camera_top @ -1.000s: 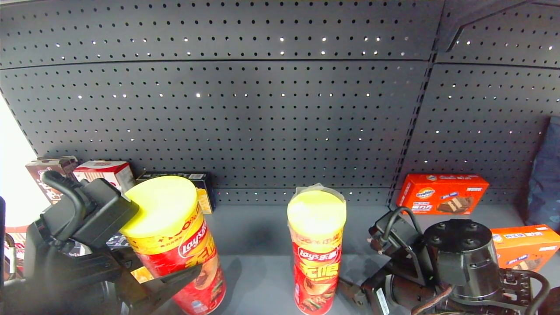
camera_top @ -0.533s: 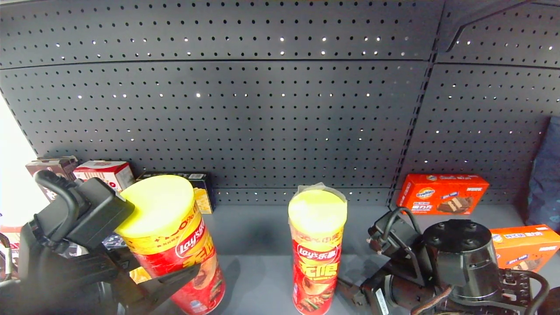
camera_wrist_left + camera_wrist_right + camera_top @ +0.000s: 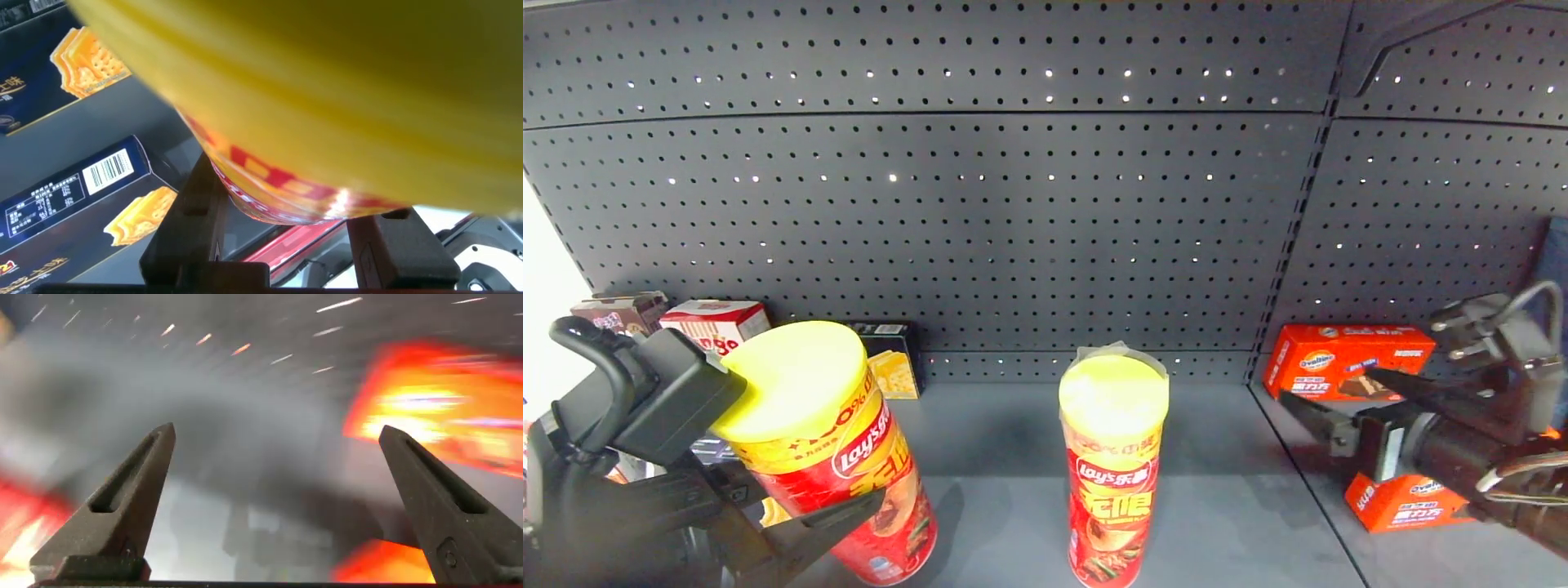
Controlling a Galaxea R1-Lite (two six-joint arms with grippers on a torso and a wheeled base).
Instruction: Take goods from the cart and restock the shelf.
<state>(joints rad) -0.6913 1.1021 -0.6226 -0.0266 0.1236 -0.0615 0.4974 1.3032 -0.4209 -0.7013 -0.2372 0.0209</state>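
**Second can going onto the shelf**

Shelf (image 3: 1013,498): restock looks partway done. One chip can (image 3: 1112,465) stands upright mid-shelf, near the front edge. Held can (image 3: 821,445) is tilted over the front-left; setting down and release are likely left. Both are tall with red bodies and yellow lids. Orange boxes (image 3: 1347,359) sit at the right end. Left gripper (image 3: 294,233) clamps the held can. Right gripper (image 3: 276,433) is spread wide and empty.

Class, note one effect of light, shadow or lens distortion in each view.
Head view: the pegboard seams bow, a wide-angle effect; glare washes out the left edge; the standing can casts a shadow on the shelf. Left wrist view: a sheen runs across the held can. Right wrist view: the right hand is a dark silhouette before glowing orange boxes.
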